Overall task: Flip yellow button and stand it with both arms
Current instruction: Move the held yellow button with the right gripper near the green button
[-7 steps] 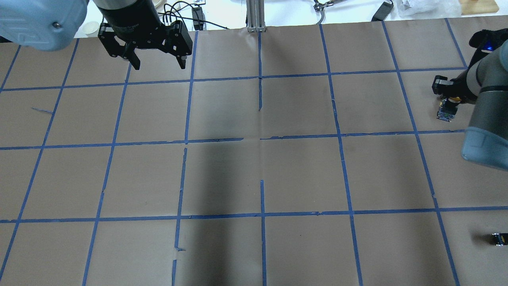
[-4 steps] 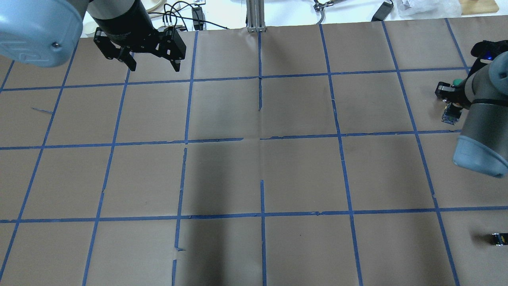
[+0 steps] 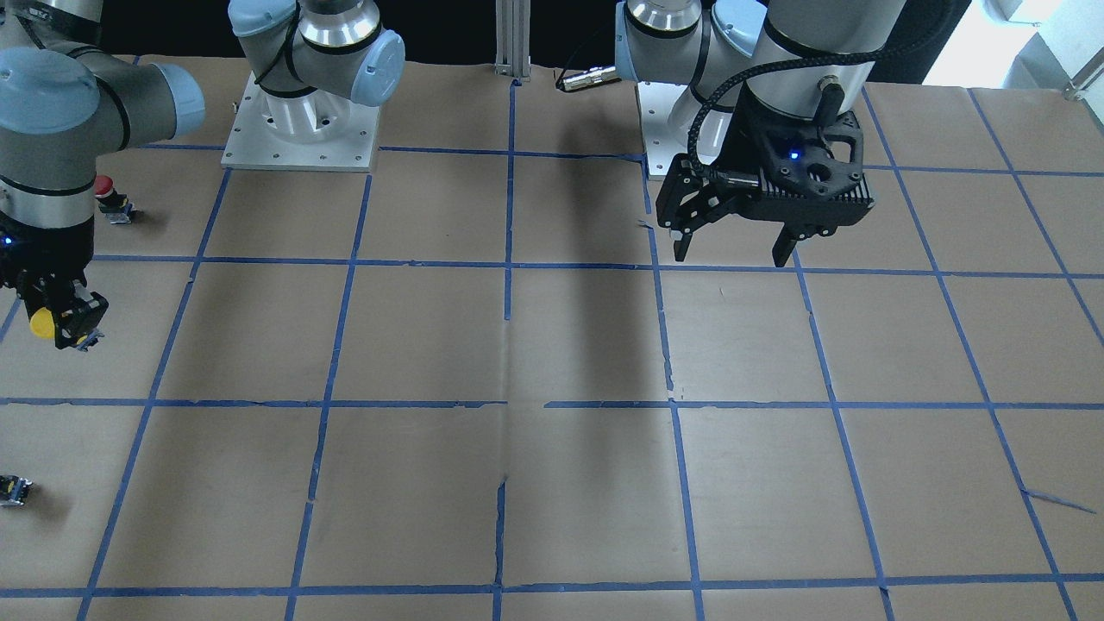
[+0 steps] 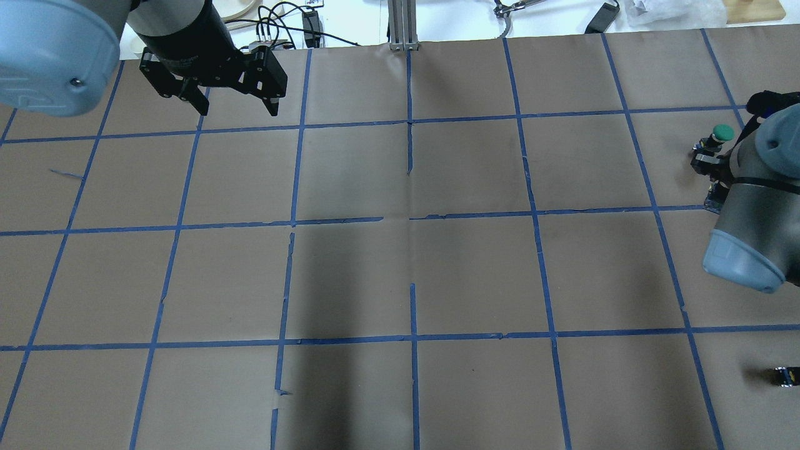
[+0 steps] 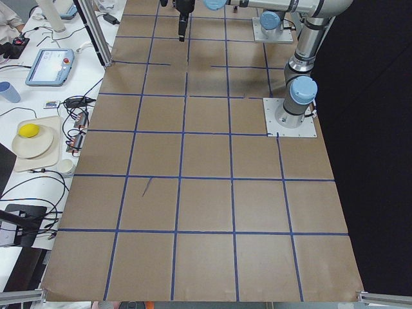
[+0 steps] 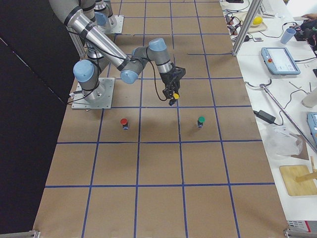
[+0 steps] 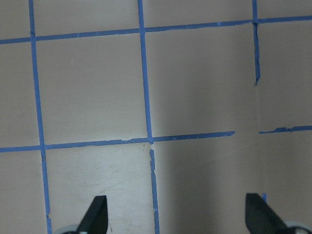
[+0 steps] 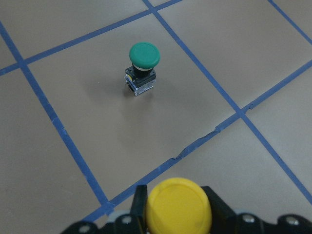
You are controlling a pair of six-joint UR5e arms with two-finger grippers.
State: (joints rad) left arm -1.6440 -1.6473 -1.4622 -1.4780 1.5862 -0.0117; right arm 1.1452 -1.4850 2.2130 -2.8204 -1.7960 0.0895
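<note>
My right gripper [image 3: 62, 321] is shut on the yellow button [image 3: 40, 322] and holds it above the paper at the table's right end. In the right wrist view the yellow cap [image 8: 179, 204] sits between the fingers, facing the camera. In the overhead view my right arm hides most of the gripper, and only the button's body [image 4: 712, 201] peeks out. The held button also shows in the exterior right view [image 6: 171, 102]. My left gripper [image 4: 237, 103] is open and empty, over the far left of the table, also in the front-facing view [image 3: 730, 254] and the left wrist view [image 7: 176, 217].
A green-capped button [image 8: 144, 61] stands upright just beyond my right gripper, also overhead [image 4: 722, 132]. A red-capped button [image 3: 105, 188] stands nearer the robot base. Its small dark body shows at the near right edge. Brown paper with a blue tape grid [image 4: 412, 219] covers the table.
My right arm has drawn back toward the robot with the yellow button, uncovering the green button. My left gripper has drifted left and slightly nearer, still open.
</note>
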